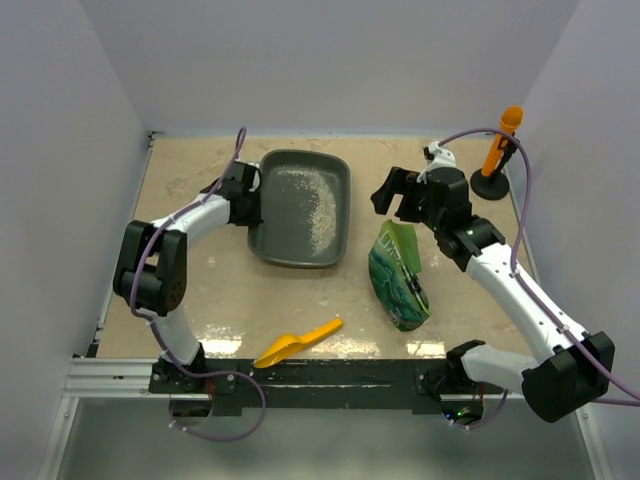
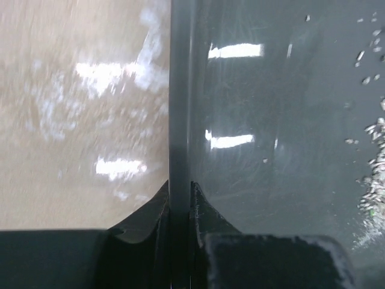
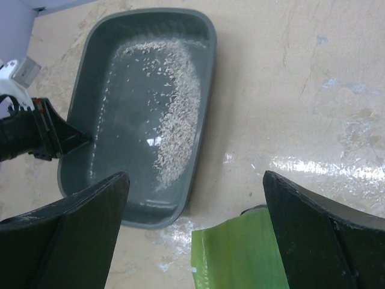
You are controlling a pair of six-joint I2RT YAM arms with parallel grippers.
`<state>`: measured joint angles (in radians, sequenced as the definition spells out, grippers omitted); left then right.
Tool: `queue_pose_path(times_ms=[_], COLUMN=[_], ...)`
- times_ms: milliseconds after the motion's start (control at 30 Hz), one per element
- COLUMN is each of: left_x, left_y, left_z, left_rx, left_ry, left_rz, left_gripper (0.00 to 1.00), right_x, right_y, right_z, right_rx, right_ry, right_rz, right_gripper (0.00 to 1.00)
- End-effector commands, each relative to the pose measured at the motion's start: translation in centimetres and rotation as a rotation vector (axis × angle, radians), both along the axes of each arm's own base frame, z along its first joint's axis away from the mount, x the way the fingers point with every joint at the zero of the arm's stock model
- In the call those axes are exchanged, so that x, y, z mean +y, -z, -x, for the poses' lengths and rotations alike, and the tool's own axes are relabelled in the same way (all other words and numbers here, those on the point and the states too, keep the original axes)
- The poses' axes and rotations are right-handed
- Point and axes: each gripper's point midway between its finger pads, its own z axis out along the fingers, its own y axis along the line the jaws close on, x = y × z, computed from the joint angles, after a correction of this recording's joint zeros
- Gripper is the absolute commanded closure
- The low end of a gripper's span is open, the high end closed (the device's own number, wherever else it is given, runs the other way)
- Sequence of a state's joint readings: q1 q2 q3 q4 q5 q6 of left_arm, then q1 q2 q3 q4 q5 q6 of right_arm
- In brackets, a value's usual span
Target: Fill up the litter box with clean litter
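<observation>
The dark grey litter box (image 1: pixel 285 225) lies at the back middle of the table, with a pale streak of clean litter (image 1: pixel 322 210) along its right side. My left gripper (image 1: pixel 258 205) is shut on the box's left rim. In the left wrist view the rim wall (image 2: pixel 180 108) runs between the two fingers (image 2: pixel 180 192), one outside and one inside, with stray granules (image 2: pixel 376 174) at the right edge. My right gripper (image 1: pixel 397 195) hangs open above the top of the green bag (image 1: pixel 398 275). Its wrist view shows the box (image 3: pixel 120 120), the litter (image 3: pixel 180 114) and the bag's edge (image 3: pixel 240 253) between the open fingers (image 3: pixel 195 176).
A yellow scoop (image 1: pixel 297 343) lies near the front edge, in front of the box. An orange-handled tool on a black base (image 1: pixel 497 160) stands at the back right corner. White walls close the table on three sides. The bag lies right of the box.
</observation>
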<state>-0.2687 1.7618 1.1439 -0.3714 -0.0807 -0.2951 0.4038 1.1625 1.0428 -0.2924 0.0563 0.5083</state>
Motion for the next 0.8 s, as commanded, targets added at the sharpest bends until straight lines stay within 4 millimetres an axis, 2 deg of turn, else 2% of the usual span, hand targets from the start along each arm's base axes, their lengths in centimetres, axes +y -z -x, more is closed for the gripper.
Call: queue_pose_path(times_ms=[0, 233, 267, 367, 400, 433, 467, 500, 533, 600, 633, 700, 767], left_x=[-1.9, -5.6, -6.8, -10.4, -11.6, -13.6, -15.0, -16.3, -18.7, -21.0, -22.8, -24.2, -25.9], left_y=[-2.3, -2.4, -2.9, -3.3, -3.5, -3.0, -4.0, -4.3, -4.7, -5.1, -5.5, -5.8, -5.9], left_z=[-4.8, -10.1, -11.5, -12.8, -13.1, -13.0, -13.6, -13.7, -14.0, -13.8, -13.7, -13.5, -12.4], left_rx=[-0.091, -0.098, -0.113, -0.098, -0.098, -0.081, -0.101, -0.103, -0.105, -0.098, -0.096, -0.103, -0.09], left_ry=[0.0, -0.044, -0.044, -0.074, -0.078, -0.096, -0.095, -0.09, -0.085, -0.077, -0.077, -0.088, -0.101], left_rz=[0.057, 0.175, 0.192, 0.289, 0.322, 0.366, 0.402, 0.427, 0.462, 0.495, 0.524, 0.558, 0.595], left_gripper=[1.0, 1.0, 1.0, 1.0, 1.0, 1.0, 1.0, 1.0, 1.0, 1.0, 1.0, 1.0, 1.0], right_x=[-0.2, -1.2, -1.4, -1.6, -1.7, -1.8, -1.7, -1.8, -1.8, -1.9, -2.0, -2.1, -2.2], right_y=[-1.9, -3.2, -3.3, -4.0, -4.2, -4.3, -4.3, -4.4, -4.4, -4.4, -4.5, -4.6, -4.6], right_z=[0.9, 2.4, 2.6, 3.2, 3.3, 3.4, 3.6, 3.6, 3.7, 3.8, 3.9, 4.1, 4.2], right_rx=[-0.039, -0.06, -0.059, -0.072, -0.079, -0.081, -0.08, -0.082, -0.079, -0.079, -0.079, -0.082, -0.083], right_ry=[-0.002, 0.022, 0.023, 0.026, 0.026, 0.028, 0.023, 0.026, 0.026, 0.027, 0.027, 0.03, 0.029], right_rz=[-0.029, -0.036, -0.035, -0.044, -0.047, -0.048, -0.049, -0.049, -0.048, -0.045, -0.042, -0.041, -0.041], right_gripper=[0.02, 0.02, 0.02, 0.01, 0.02, 0.02, 0.02, 0.01, 0.02, 0.01, 0.01, 0.02, 0.02])
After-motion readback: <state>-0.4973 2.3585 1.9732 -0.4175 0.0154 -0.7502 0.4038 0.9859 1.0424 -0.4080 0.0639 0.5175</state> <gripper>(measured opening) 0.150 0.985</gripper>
